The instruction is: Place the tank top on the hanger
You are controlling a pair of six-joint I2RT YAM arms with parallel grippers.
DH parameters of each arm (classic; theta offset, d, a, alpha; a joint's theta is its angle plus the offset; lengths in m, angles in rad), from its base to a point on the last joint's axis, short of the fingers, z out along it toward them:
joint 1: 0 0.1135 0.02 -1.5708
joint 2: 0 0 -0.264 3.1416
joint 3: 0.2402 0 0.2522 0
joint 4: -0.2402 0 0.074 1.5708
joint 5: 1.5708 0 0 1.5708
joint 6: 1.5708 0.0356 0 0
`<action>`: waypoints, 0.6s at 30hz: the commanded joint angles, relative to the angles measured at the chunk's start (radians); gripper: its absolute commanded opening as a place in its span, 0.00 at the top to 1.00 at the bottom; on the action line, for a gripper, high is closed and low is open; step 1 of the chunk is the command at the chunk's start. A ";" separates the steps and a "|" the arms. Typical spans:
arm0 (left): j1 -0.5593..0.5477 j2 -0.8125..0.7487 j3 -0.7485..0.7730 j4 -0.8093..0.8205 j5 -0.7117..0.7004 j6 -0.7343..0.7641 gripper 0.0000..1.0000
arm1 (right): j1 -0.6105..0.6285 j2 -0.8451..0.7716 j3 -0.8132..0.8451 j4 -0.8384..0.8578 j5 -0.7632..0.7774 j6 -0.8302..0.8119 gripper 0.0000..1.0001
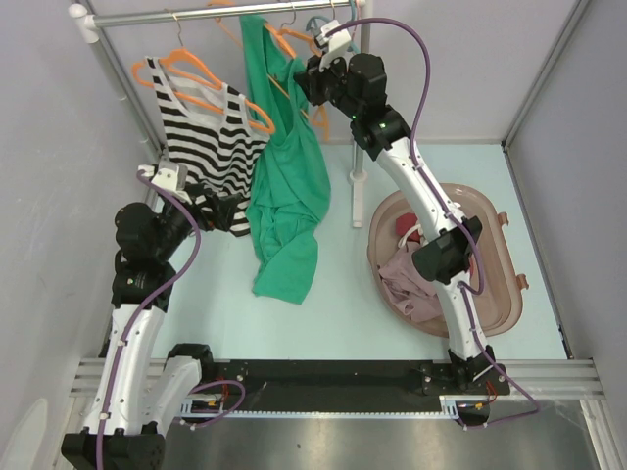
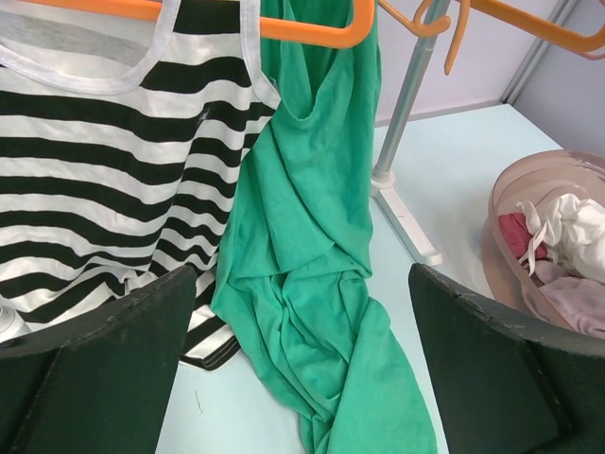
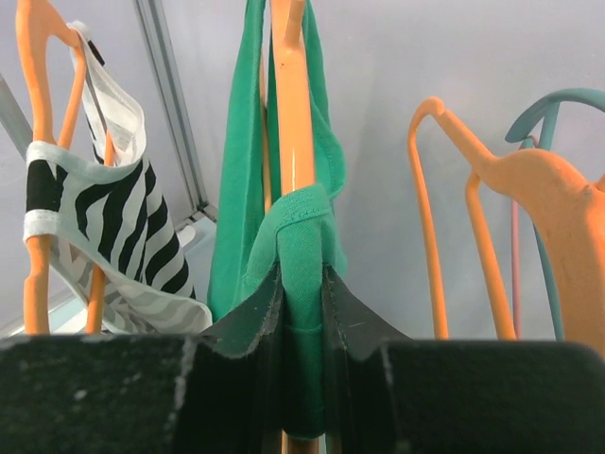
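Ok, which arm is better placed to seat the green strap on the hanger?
Right. The right gripper is shut on the top, strap against the hanger; the left gripper is open, lower down.

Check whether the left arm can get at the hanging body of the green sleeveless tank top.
Probably yes. The left gripper is open and faces the green sleeveless tank top, with nothing between them; the black-and-white striped top hangs just beside it.
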 commanded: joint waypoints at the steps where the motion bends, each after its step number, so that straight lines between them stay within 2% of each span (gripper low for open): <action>1: 0.014 0.000 -0.003 0.047 0.024 -0.021 0.01 | -0.011 0.011 0.069 0.097 -0.015 0.040 1.00; 5: 0.015 -0.001 -0.003 0.049 0.027 -0.021 0.00 | -0.009 0.005 0.061 0.086 -0.028 0.044 0.98; 7: 0.018 -0.001 -0.003 0.049 0.027 -0.021 0.01 | -0.011 -0.006 0.043 0.084 -0.028 0.042 0.89; 9: 0.018 -0.001 -0.003 0.050 0.027 -0.021 0.01 | -0.011 -0.026 0.029 0.080 -0.037 0.045 0.72; 14: 0.022 -0.003 -0.004 0.049 0.033 -0.023 0.01 | -0.005 -0.101 -0.069 0.100 -0.037 0.044 0.53; 18: 0.022 -0.007 -0.004 0.055 0.034 -0.023 0.00 | 0.013 -0.156 -0.109 0.097 -0.006 0.013 0.31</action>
